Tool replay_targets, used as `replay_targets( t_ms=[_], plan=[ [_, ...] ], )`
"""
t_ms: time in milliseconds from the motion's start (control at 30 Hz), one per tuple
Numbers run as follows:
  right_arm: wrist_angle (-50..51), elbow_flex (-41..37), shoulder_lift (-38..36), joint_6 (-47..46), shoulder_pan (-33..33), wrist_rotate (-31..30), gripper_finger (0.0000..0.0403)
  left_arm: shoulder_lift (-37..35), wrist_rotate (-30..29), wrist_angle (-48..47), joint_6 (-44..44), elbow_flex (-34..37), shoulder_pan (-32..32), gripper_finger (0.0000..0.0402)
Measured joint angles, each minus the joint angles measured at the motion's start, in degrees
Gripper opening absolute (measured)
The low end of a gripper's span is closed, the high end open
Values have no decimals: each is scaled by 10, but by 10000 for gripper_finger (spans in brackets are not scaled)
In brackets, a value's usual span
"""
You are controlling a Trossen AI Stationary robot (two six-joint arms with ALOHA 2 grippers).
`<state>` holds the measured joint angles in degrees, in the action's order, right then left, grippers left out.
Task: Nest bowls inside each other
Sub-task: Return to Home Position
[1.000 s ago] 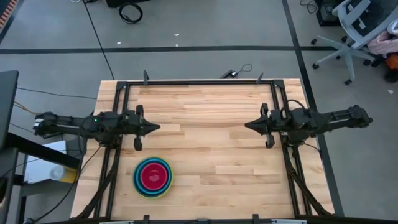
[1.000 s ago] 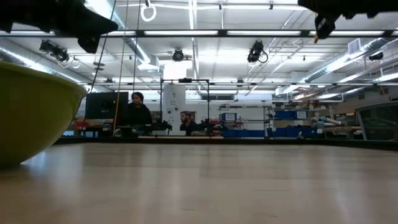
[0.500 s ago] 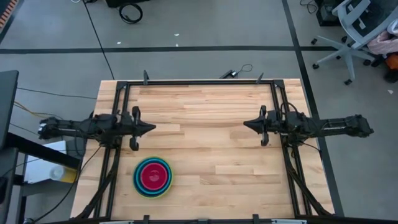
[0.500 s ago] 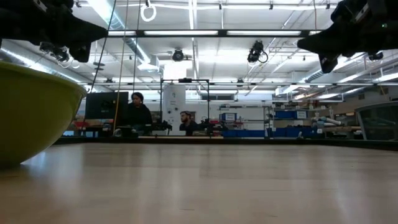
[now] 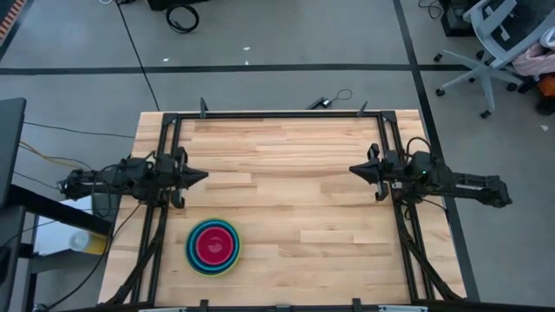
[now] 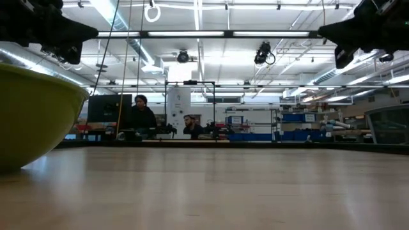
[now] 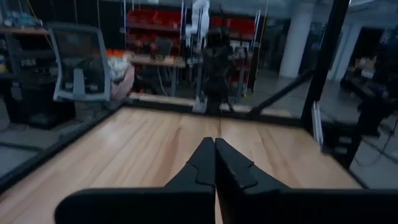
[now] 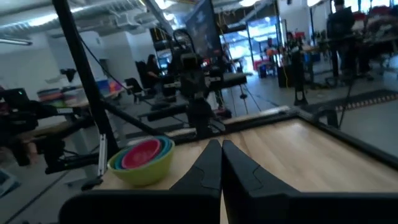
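The bowls (image 5: 212,246) stand as one nested stack on the table near its front left: a yellow-green outer bowl (image 6: 32,124), blue ones inside it, a magenta-red one in the middle (image 8: 140,154). My left gripper (image 5: 205,176) hovers shut above the table's left side, pointing level toward the right. My right gripper (image 5: 351,169) hovers shut at the right side, pointing level toward the left. Both hold nothing. The shut fingertips show in the left wrist view (image 7: 214,144) and the right wrist view (image 8: 221,146).
A black frame (image 5: 277,113) runs along the table's far edge and down both sides. The wooden table top (image 5: 295,199) between the two grippers is bare. People sit at desks in the room behind the table (image 6: 142,115).
Both arms have drawn back toward their own sides of the table and sunk lower, the left gripper toward the left edge, the right gripper toward the right edge. Both grippers stay shut. The stack of bowls has kept still.
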<state>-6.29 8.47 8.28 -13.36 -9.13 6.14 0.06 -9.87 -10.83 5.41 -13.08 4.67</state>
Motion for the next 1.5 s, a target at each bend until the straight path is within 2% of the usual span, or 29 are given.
replay_targets(
  t_ms=[233, 367, 533, 600, 833, 1000, 1167, 1300, 1500],
  plan=[
    [75, -1, -68, -21, 5, 1, 6, 1, 0, -48, 3, -6, 0, 2],
    [52, -27, -69, -45, 16, 0, 6, 1, -1, -61, -1, -6, 0, 2],
    [-34, -80, -69, -69, 29, -18, 5, 1, -2, -82, -1, -7, 0, 2],
    [-20, -80, -68, -74, 35, -19, 5, 1, -2, -80, -1, -6, 0, 2],
    [12, -81, -68, -85, 51, -17, 5, 1, -43, -16, 25, 45, -12, 1],
    [10, -81, -68, -82, 50, -16, 7, 2, 1, 67, 49, 96, -14, 1],
    [12, -81, -68, -77, 44, -19, 9, 2, 39, 99, 57, 113, -14, 1],
    [12, -81, -68, -94, 44, -19, 10, 2, 44, 140, 50, 126, -15, 1],
    [8, -81, -68, -96, 44, -19, 11, 3, 44, 144, 42, 126, -15, 2]
  ],
)
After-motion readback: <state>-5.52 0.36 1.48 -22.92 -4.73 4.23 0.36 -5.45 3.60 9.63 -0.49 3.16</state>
